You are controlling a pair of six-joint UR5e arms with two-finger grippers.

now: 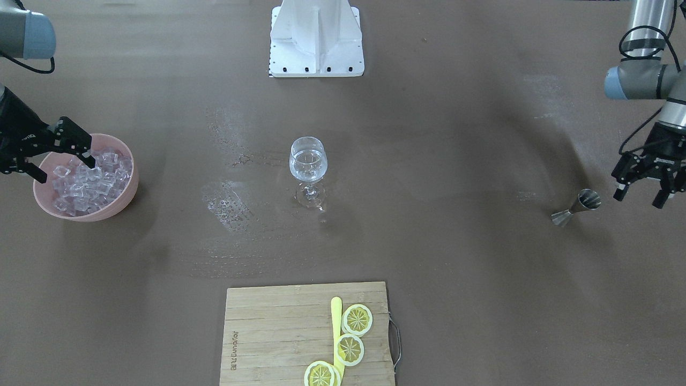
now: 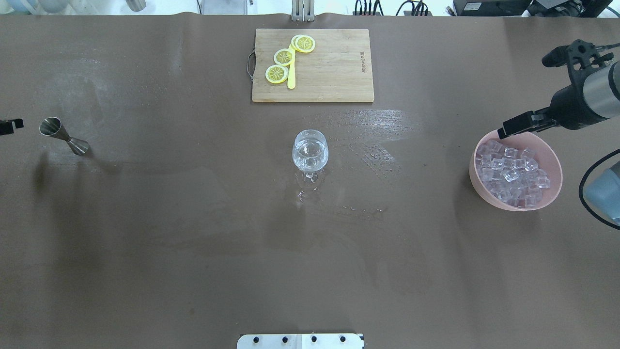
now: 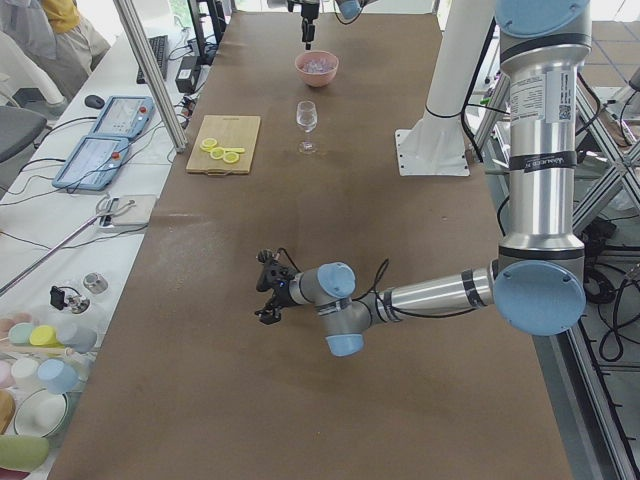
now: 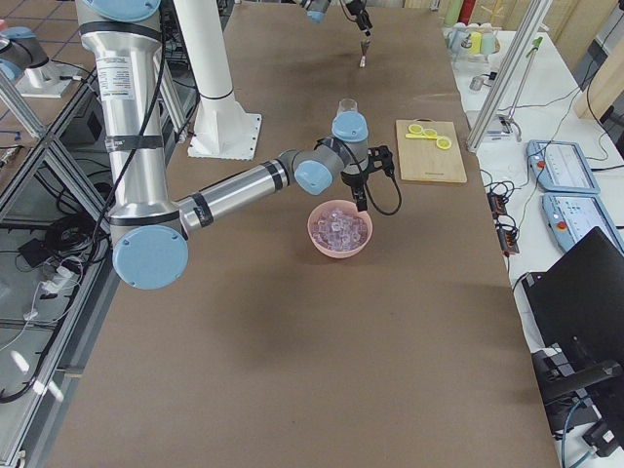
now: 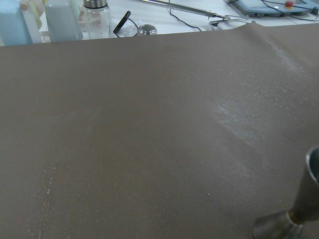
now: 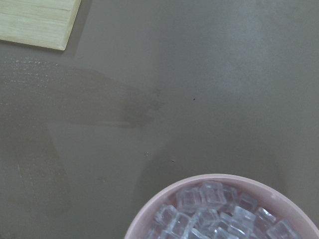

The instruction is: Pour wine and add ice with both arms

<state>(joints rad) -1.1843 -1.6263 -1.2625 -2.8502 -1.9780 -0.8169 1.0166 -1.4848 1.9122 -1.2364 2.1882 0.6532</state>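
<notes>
Pink bowl, front-facing view: the pink plastic bowl (image 1: pixel 115 206) of small clear ice cubes (image 1: pixel 88 179) sits at the table's 9 o'clock. The black right gripper (image 1: pixel 64 168) hangs over its rim, fingers spread, grasping nothing.
Wine glass, same view: the clear stemmed wine glass (image 1: pixel 307 170) stands mid-table with a little colourless wine (image 1: pixel 307 160) inside.
Left gripper, same view: the black left gripper (image 1: pixel 639 199), fingers apart and empty, is just beside the steel double-cone jigger (image 1: pixel 578 207), at its 3 o'clock.
Overhead view: the bowl lies at 3 o'clock of the glass, the jigger at 9 o'clock, and the bamboo cutting board (image 2: pixel 334 68) with yellow lemon slices (image 2: pixel 283 57) at 12 o'clock.
Left wrist view: the jigger sits at 4 o'clock.
Right wrist view: the ice-filled bowl sits at 5 o'clock.
</notes>
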